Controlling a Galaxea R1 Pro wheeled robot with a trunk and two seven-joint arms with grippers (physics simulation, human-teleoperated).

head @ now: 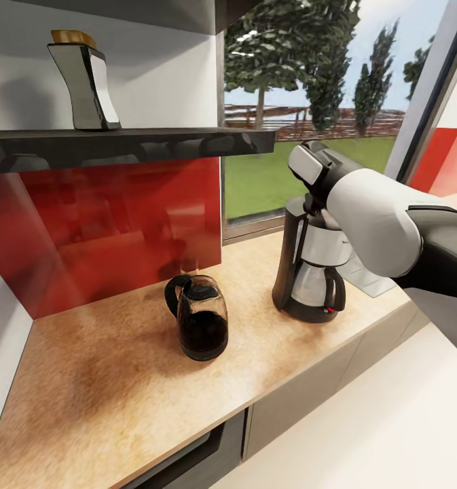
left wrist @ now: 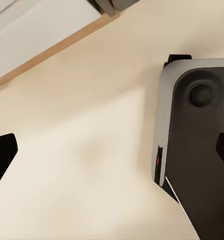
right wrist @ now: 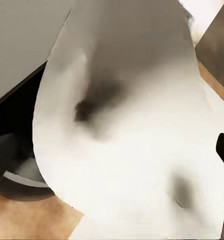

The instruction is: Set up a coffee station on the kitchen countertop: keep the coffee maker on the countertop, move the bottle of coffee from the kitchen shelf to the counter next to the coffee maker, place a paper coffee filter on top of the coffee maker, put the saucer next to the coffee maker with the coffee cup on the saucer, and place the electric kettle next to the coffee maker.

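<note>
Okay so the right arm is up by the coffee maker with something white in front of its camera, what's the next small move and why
Probably lower the paper filter onto the coffee maker and release. The right wrist view has the white sheet close up with the machine's dark top edge beside it, and the head view has the right arm over the machine.

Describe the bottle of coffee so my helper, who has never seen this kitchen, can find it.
Look at the dark shelf above the red backsplash. Standing alone near its left end is the bottle of coffee: a tapered black-and-white container with a tan top, unlike the glass electric kettle on the countertop below.
</note>
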